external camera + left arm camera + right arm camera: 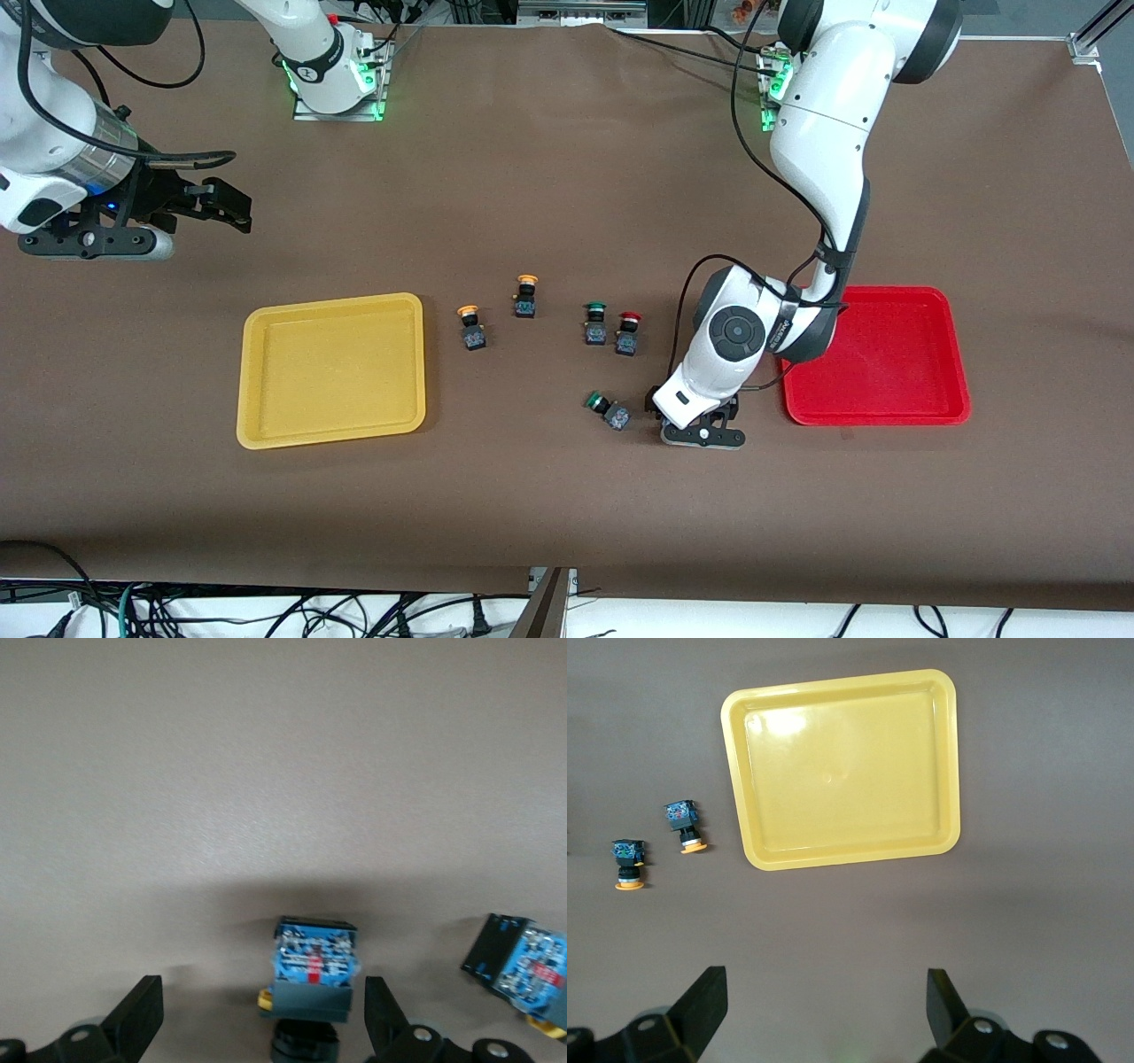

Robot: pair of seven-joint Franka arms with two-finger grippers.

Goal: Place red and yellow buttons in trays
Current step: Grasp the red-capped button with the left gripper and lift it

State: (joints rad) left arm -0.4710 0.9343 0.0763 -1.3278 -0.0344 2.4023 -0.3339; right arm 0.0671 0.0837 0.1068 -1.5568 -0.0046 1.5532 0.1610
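Buttons sit loose on the table (567, 496), all between the yellow tray (257, 381) and the red tray (952, 354); both trays hold nothing. Landmark: yellow tray. Just beside it, toward the left arm's end, stands yellow button 1 (470, 326). Yellow button 2 (525, 296) is next along, slightly farther from the front camera. Further along, green button 1 (595, 322) and a red button (628, 333) stand side by side, nearly touching. Green button 2 (608, 410) lies tipped over, nearer the camera than that pair.

Left gripper (264, 1028) is low over the table just beside green button 2, near the red tray's corner. Fingers spread, a button body (312, 967) between them, not pinched; its cap colour cannot be told.

Right gripper (826, 1010) waits in the air, fingers spread and empty, over bare table farther from the camera than the yellow tray.
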